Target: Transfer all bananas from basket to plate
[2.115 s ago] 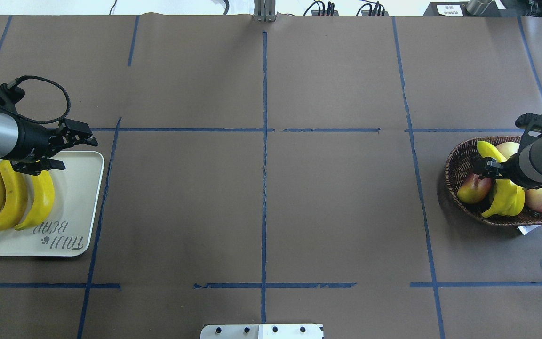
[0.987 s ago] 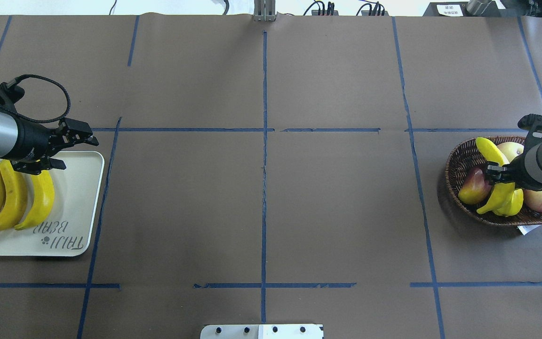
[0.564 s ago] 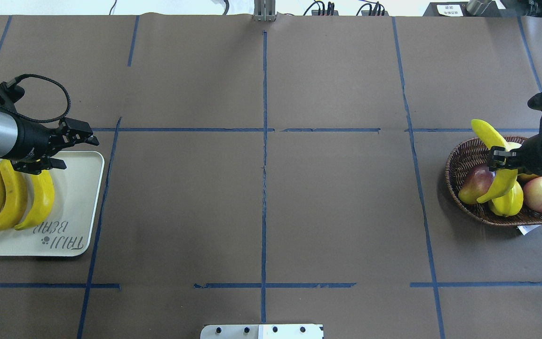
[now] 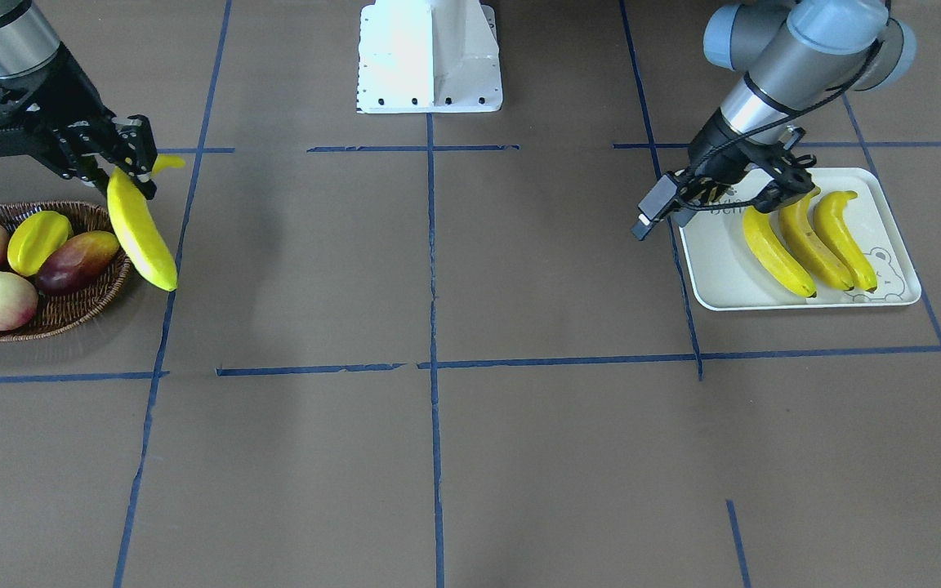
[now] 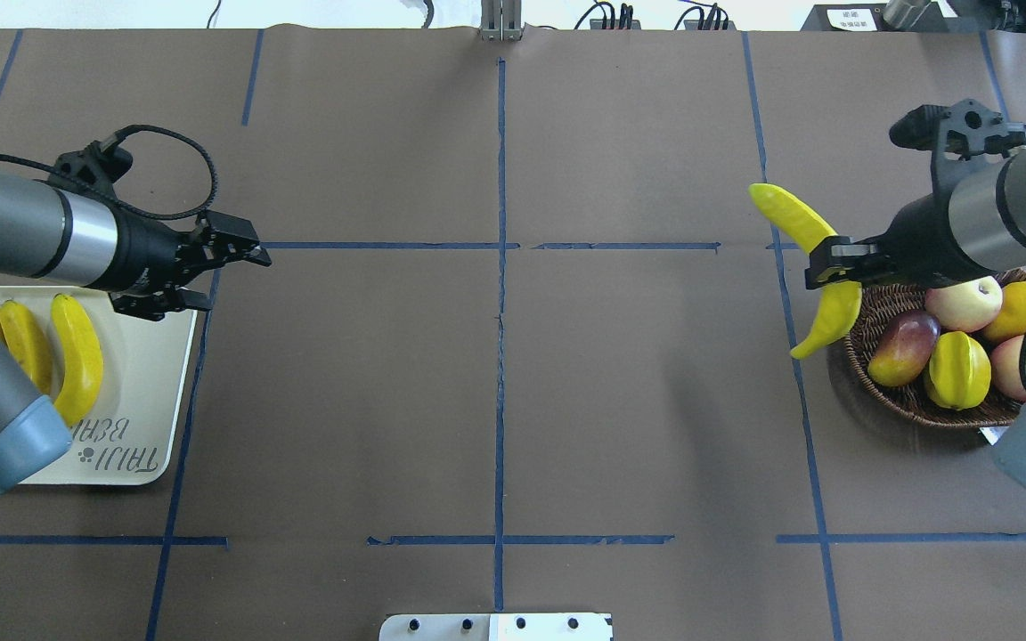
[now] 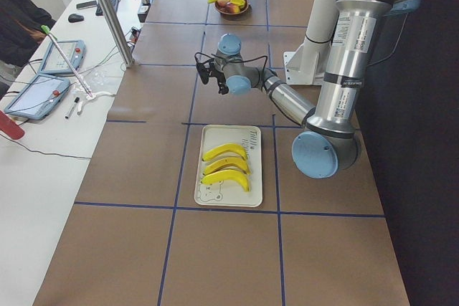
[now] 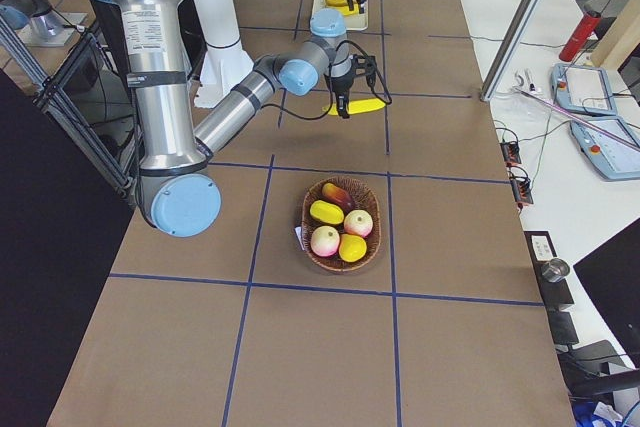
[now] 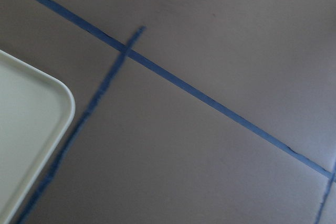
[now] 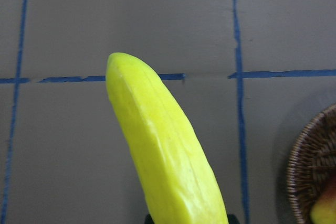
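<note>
My right gripper point(image 5: 826, 265) is shut on a yellow banana point(image 5: 793, 218), holding it in the air just left of the basket point(image 5: 874, 307), over the table. In the front-facing view this banana point(image 4: 140, 233) hangs beside the basket point(image 4: 70, 320) rim. It shows in the middle of the right wrist view point(image 9: 163, 150). Three bananas point(image 5: 77, 356) lie side by side on the cream plate point(image 5: 148, 383). My left gripper point(image 5: 230, 283) is open and holds nothing, just past the plate's far right corner point(image 8: 31, 129).
The basket still holds a starfruit point(image 5: 958, 369), a red-purple mango point(image 5: 903, 347), two apples point(image 5: 963, 303) and an orange fruit point(image 5: 1021, 307). Blue tape lines cross the brown table cover. The robot's white base point(image 4: 430, 57) stands at the table's middle edge.
The right gripper lifted the banana out of the basket and carried it left, beyond the rim. The left arm moved right, off the plate towards the table's middle.
</note>
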Available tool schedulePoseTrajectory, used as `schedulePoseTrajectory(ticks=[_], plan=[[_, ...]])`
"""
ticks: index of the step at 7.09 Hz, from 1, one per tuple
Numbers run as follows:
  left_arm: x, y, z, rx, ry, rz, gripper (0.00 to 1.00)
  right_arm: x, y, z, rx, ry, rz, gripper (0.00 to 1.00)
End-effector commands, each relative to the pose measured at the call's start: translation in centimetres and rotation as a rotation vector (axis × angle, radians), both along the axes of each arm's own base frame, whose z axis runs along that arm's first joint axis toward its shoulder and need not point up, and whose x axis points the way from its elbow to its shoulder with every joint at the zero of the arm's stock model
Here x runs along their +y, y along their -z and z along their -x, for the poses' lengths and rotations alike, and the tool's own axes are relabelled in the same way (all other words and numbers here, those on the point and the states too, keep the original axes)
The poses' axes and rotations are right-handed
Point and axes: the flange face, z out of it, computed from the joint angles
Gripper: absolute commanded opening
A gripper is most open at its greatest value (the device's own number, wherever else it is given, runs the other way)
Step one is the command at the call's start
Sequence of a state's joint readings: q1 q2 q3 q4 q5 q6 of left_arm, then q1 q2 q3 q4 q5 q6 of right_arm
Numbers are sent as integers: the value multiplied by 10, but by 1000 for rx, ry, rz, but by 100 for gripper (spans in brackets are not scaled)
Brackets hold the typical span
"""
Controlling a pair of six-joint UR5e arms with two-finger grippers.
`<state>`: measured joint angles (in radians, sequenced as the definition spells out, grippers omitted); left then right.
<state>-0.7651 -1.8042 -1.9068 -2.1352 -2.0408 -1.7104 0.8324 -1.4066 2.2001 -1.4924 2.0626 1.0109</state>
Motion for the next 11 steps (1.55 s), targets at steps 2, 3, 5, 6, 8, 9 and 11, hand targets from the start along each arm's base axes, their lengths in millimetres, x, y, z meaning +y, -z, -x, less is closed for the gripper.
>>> schedulePoseTrajectory(ticks=[2,3,5,6,8,9,11], plan=[[15,115,-49,196,-18,53,100,36,93,78,-143,159,-109,0],[21,134,-57,236,-21,83,100,41,113,101,-154,165,-148,0],[32,159,-70,285,-31,130,100,53,123,130,-135,138,-199,0],[34,166,-69,306,-22,171,100,54,124,132,-133,135,-204,0],[38,189,-73,359,-9,257,100,56,124,139,-121,121,-217,0],[44,195,-83,367,4,263,100,56,128,139,-127,118,-221,0],[59,213,-107,392,55,241,100,57,132,141,-131,119,-226,0]])
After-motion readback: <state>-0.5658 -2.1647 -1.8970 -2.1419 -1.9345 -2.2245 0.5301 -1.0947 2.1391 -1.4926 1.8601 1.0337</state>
